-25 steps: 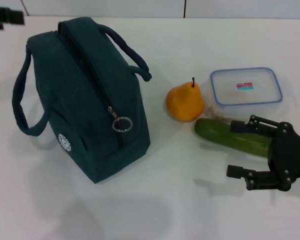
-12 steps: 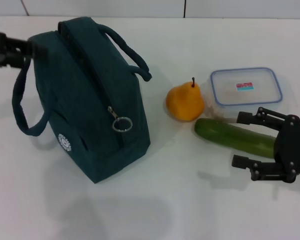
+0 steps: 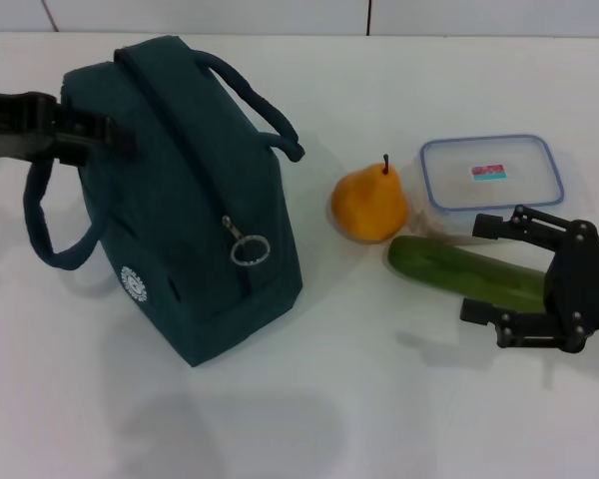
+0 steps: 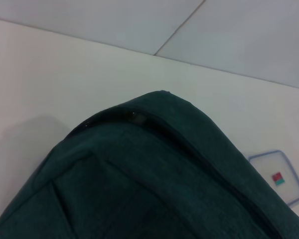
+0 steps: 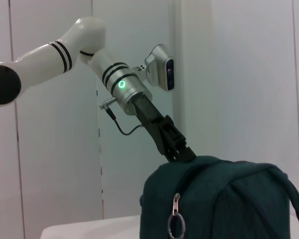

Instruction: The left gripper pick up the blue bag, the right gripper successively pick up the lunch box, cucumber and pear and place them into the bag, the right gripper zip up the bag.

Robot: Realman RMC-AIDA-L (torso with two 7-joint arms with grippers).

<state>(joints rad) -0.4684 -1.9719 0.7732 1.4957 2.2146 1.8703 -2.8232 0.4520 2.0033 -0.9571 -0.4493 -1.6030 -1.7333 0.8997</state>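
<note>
The blue bag (image 3: 180, 220) stands zipped on the white table, its metal ring pull (image 3: 250, 249) hanging on the near side. My left gripper (image 3: 110, 135) reaches in from the left and touches the bag's top far-left end; the right wrist view shows the left gripper (image 5: 182, 152) pressed down on the bag (image 5: 224, 199). To the right, the pear (image 3: 367, 205) stands beside the lunch box (image 3: 491, 185), and the cucumber (image 3: 429, 261) lies in front of both. My right gripper (image 3: 473, 269) is open, its fingers straddling the cucumber's right half.
Two loop handles (image 3: 265, 110) stick out from the bag's sides. The left wrist view shows the bag top (image 4: 154, 189) close up and the lunch box (image 4: 279, 177) beyond it. Bare white table (image 3: 329, 419) lies in front of the bag.
My left gripper has come in from the left edge to the bag's top end, and the bag has shifted slightly. My right gripper has edged farther over the cucumber toward the lunch box.
</note>
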